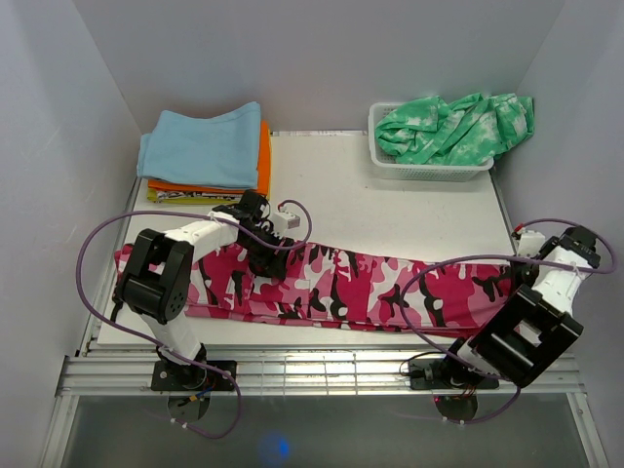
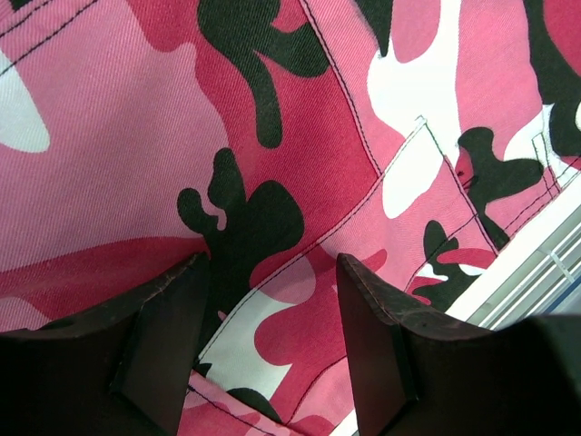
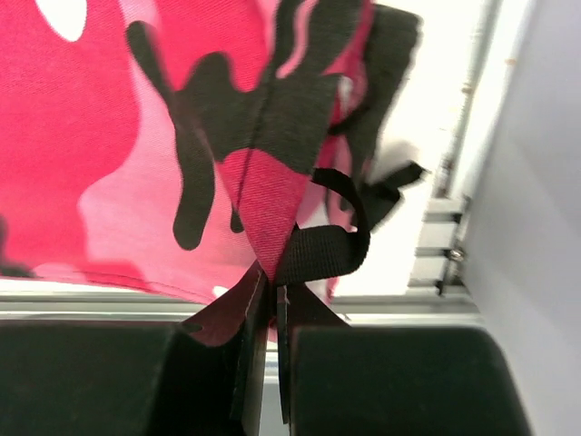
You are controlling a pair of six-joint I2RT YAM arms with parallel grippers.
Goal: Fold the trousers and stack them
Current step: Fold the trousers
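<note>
top external: trousers (image 1: pixel 361 288) are laid across the counter (image 1: pixel 390 205), 9 to 3 o'clock; left tool (image 2: pixel 272 272) is spread open, empty; right tool (image 3: pixel 272 295) is clamped on them.

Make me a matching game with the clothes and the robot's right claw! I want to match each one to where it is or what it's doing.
Things:
1. pink camouflage fabric trousers
2. green-and-white tie-dye garment
3. light blue folded cloth
4. right gripper

Places or states:
A. in the white plastic basket
B. shut on trouser fabric
C. stretched across the white table
D. on top of the orange folded cloth

Pairs: 1-C, 2-A, 3-D, 4-B.
</note>
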